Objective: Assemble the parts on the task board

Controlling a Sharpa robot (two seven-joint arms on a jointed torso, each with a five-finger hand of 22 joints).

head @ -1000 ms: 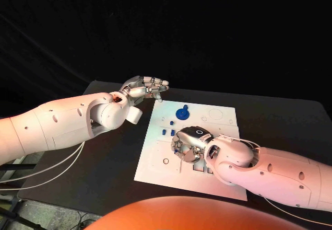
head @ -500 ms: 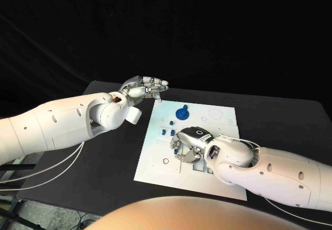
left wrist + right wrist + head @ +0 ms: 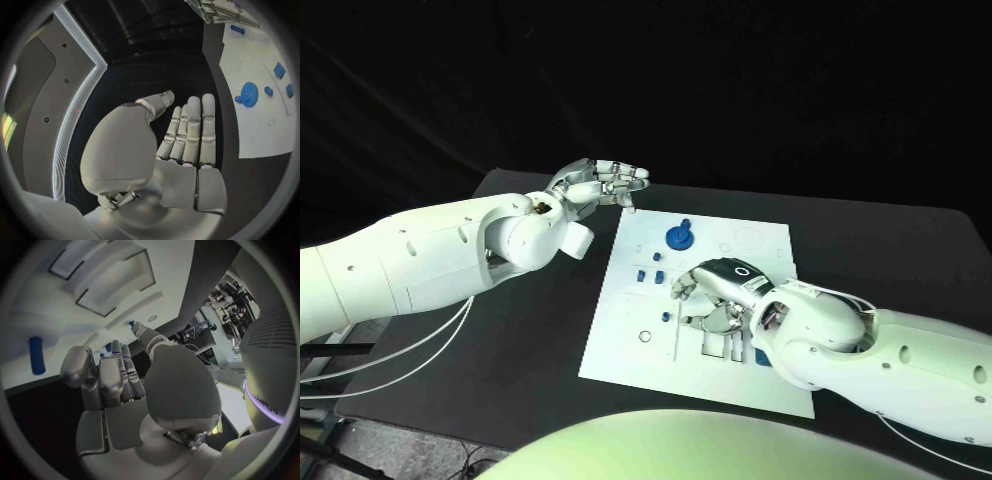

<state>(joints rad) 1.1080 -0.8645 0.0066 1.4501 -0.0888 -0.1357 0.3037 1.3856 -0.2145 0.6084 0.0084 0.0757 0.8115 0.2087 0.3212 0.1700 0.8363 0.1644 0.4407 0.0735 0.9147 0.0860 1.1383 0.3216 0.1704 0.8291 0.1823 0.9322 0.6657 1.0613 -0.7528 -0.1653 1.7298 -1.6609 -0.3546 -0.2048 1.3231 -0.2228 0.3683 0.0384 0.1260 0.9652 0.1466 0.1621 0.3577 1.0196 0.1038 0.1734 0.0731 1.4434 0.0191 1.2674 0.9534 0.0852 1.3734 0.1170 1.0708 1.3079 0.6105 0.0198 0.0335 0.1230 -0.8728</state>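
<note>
Two hands recorded. Right hand [image 3: 711, 298], fingers curled down over the task board [image 3: 625, 340], had shifted slightly toward the board's right edge since a second before; whether it gripped a part could not be told. Left hand [image 3: 599, 184] remained released, raised beyond the far corner. Blue gear part [image 3: 679, 237] unmoved on the board

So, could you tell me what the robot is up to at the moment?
It is assembling small blue parts on the white task board. The right hand is down over the middle of the board, fingers curled among the parts; whether it holds one cannot be told. The left hand hovers off the board's far left corner, holding nothing. A blue gear sits near the far edge.
</note>
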